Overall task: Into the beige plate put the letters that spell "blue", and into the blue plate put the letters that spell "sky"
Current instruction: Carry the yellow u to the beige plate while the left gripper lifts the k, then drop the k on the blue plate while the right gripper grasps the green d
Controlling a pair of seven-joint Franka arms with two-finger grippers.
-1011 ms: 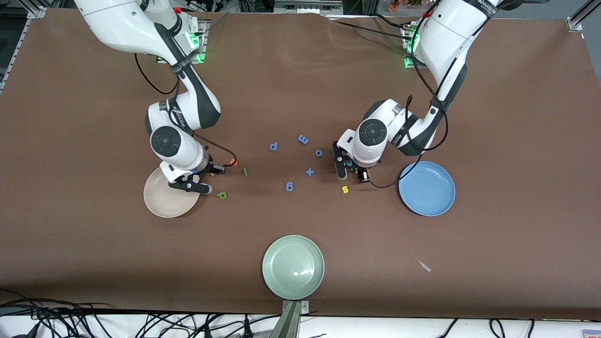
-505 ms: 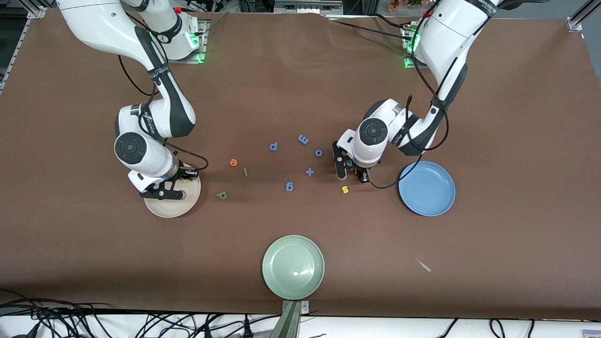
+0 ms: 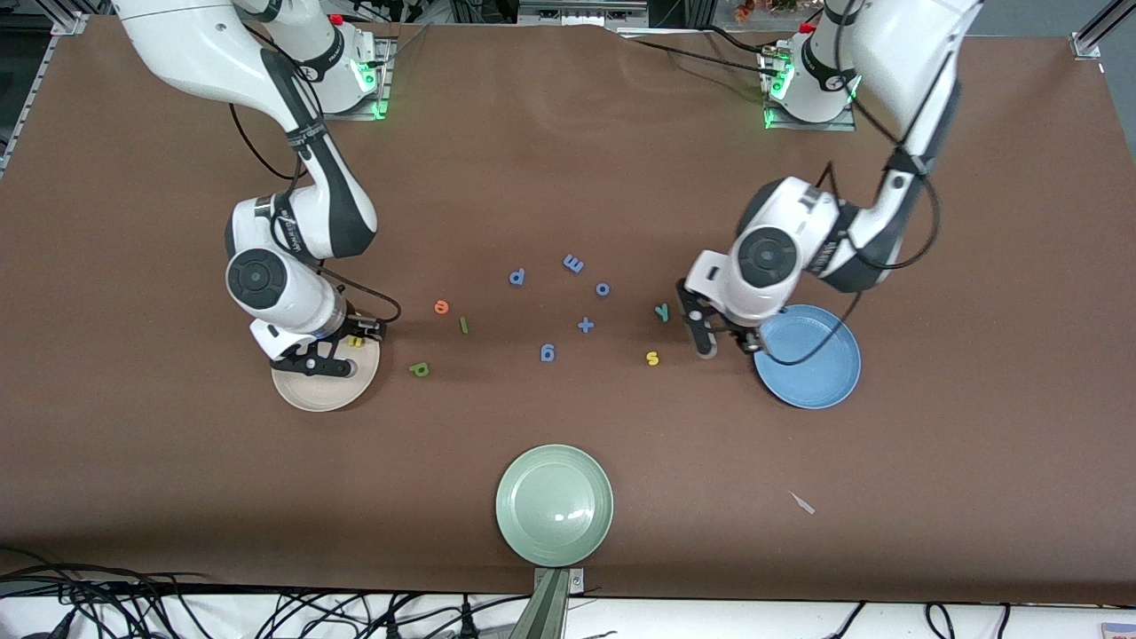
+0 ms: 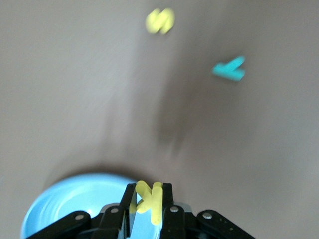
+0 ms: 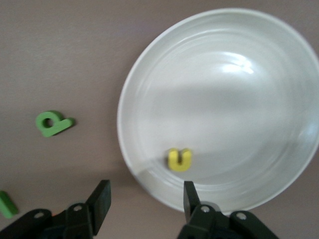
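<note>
The yellow k [image 4: 148, 197], light soft foam, is pinched at its side edges by the left gripper [image 3: 721, 343] at the blue plate's [image 3: 821, 382] edge. The right gripper [image 5: 144, 200] is seen open and empty over the beige plate [image 5: 279, 74], where the yellow u [image 5: 179, 159] lies.

Matt brown table cover [image 3: 568, 177], cloth-like, faintly wrinkled near the bases. Glossy beige plate [image 5: 219, 104] with soft highlights on its ridged inside, smooth like glazed ceramic or hard plastic. Same shine on the blue plate [image 3: 821, 373] and pale green plate [image 3: 554, 506]. Soft matt foam look on the yellow u [image 5: 179, 159] and green p [image 5: 51, 123].
</note>
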